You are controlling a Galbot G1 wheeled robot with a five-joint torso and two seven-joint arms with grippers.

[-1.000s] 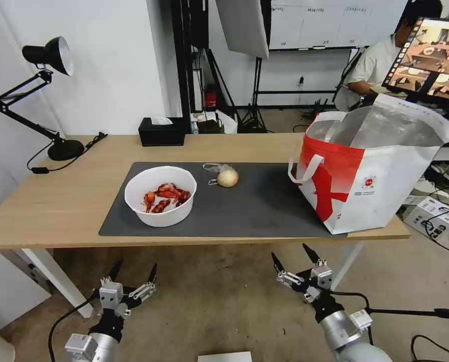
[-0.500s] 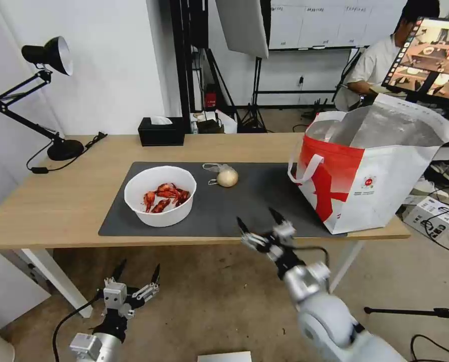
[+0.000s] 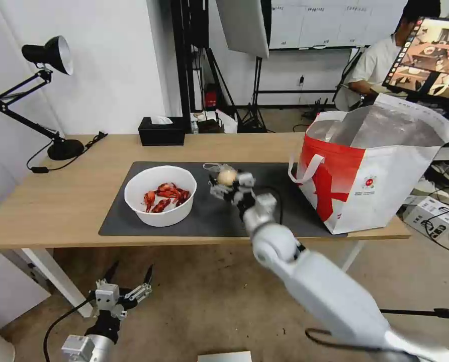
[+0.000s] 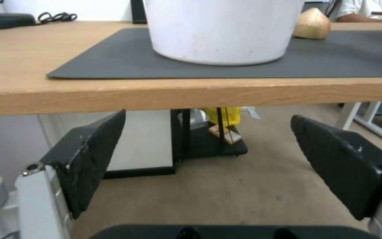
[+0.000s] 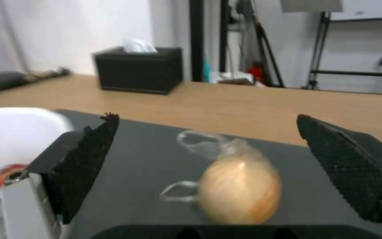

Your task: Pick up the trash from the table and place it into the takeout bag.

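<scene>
Right wrist view puts the onion in its clear bag (image 5: pixel 239 189) straight ahead of me, lying on the dark grey mat (image 5: pixel 156 159) below my two black pads (image 5: pixel 89 162), which stand wide apart with nothing held. From the head view, my right gripper (image 3: pixel 229 185) is out over the table (image 3: pixel 58 201) and close to the onion (image 3: pixel 227 176), but still above it, with neither pad touching it yet. So the step in hand, as I judge it, is the reach for this first piece of trash; the grasp itself is not yet made.

The white bowl of crayfish shells (image 3: pixel 160 195) sits on the mat just beside the onion, on my left, and the takeout bag (image 3: pixel 370 171) stands open-mouthed at the mat's right end, well apart from the onion. My left gripper (image 3: pixel 125 289) hangs low below the table's front edge, jaws spread and empty, facing the bowl's side (image 4: pixel 222 33).

Next I would need to settle the pads around the onion's widest part and close gently, since the loose film could slip, then lift clear before swinging right toward the bag's mouth.
</scene>
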